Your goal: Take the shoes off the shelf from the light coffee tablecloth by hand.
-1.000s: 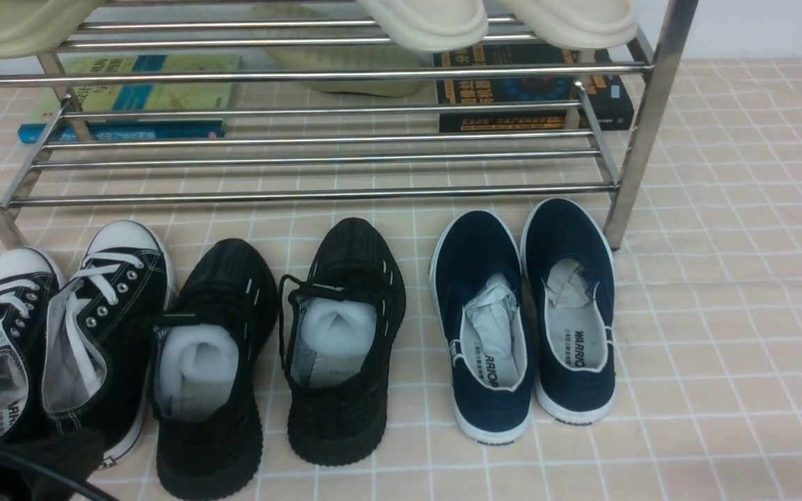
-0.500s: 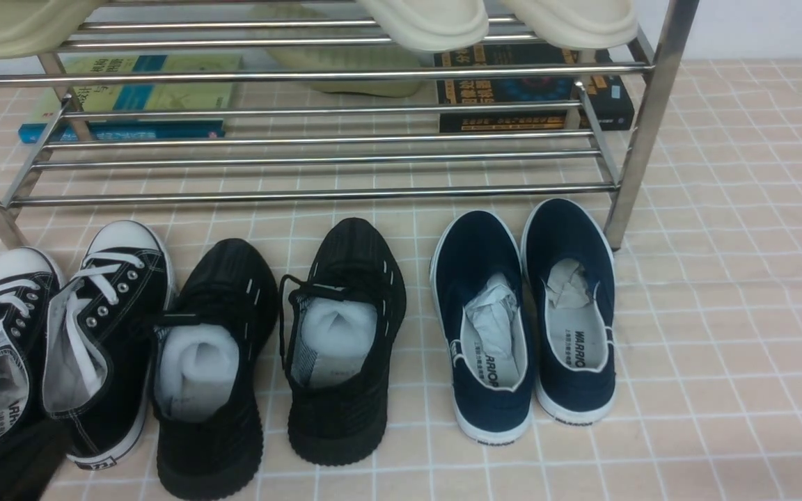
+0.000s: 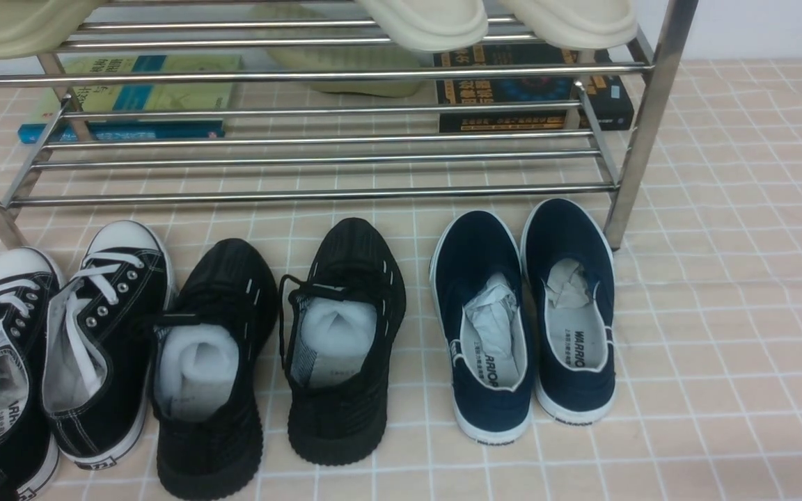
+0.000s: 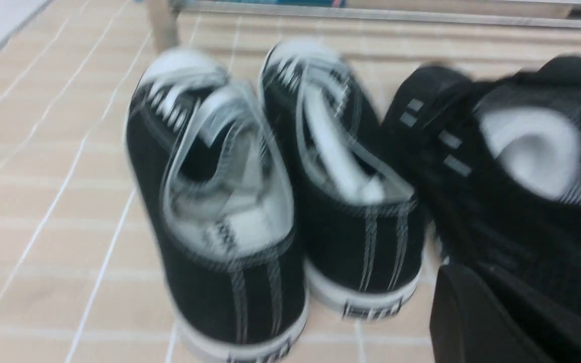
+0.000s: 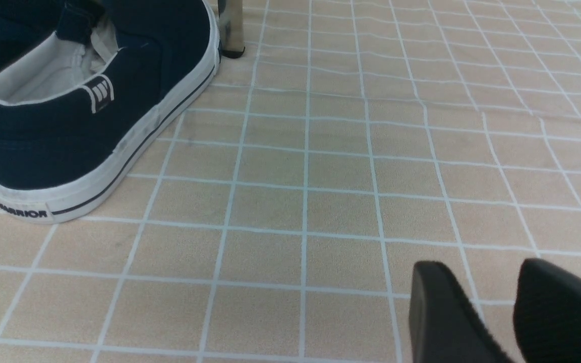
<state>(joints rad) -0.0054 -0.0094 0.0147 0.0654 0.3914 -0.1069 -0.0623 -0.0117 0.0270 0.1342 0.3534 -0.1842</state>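
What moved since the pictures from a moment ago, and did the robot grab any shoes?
The robot's left arm, dark in the corner by the black canvas shoes, slid back toward the robot, so now only a bit shows and more of those shoes can be seen. No shoe was grabbed or let go. The black knit sneakers, navy slip-ons and metal rack stayed put.

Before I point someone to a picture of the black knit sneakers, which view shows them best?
The front view: both sneakers show whole. The left wrist view shows them blurred and cut off; the right wrist view doesn't show them.
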